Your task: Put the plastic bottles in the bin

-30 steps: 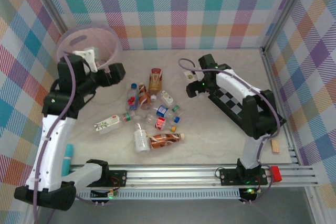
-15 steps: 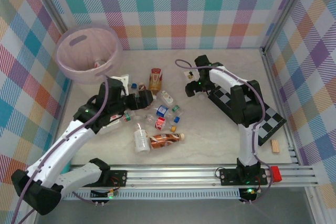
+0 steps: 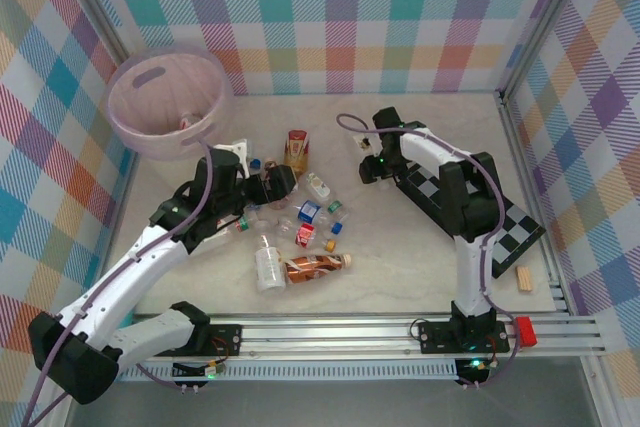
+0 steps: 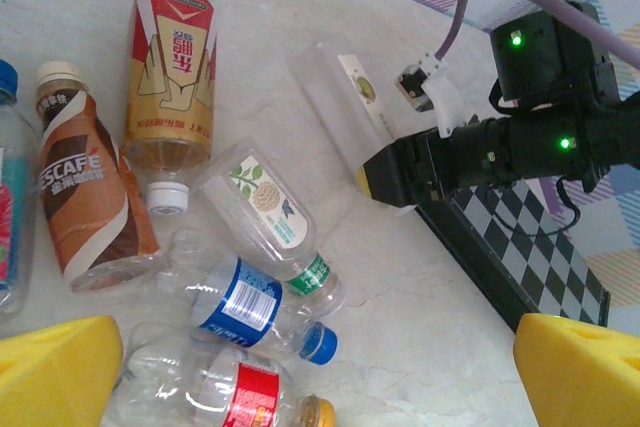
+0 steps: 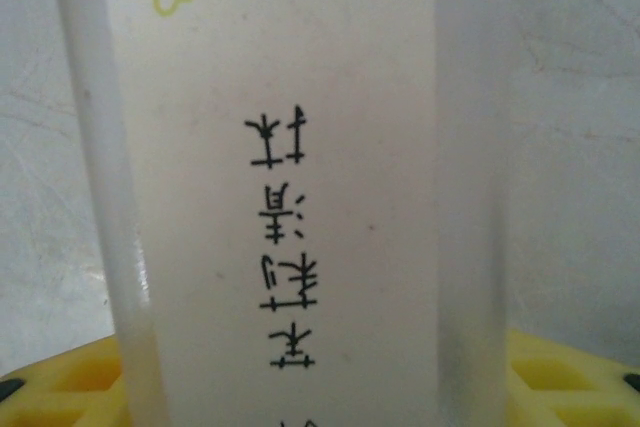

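Bottles (image 3: 308, 210) lie in a loose pile mid-table, between the two arms. One clear bottle (image 4: 345, 97) lies apart at the pile's right edge, beside a checkered board (image 4: 500, 247). The right fingers (image 5: 570, 377) straddle that clear bottle with a yellow pad against each side, so I judge it gripped. Its long axis runs straight out from the wrist, with the fingers across its width near one end. Most of its length sticks out beyond them toward the far side.

The bin (image 3: 125, 132) stands at the far left corner of the table (image 3: 400, 267), well apart from this grip and beyond the pile, so the carry would go leftward over the pile. The left arm is nearer the bin. The left fingers (image 4: 55, 367) are spread wide above the pile, holding nothing.

Count: one bin, with what looks like one bottle inside. The left wrist view has seven bottles, the clear one included. From above there are about ten on the table, though the pile is too tangled to be sure.
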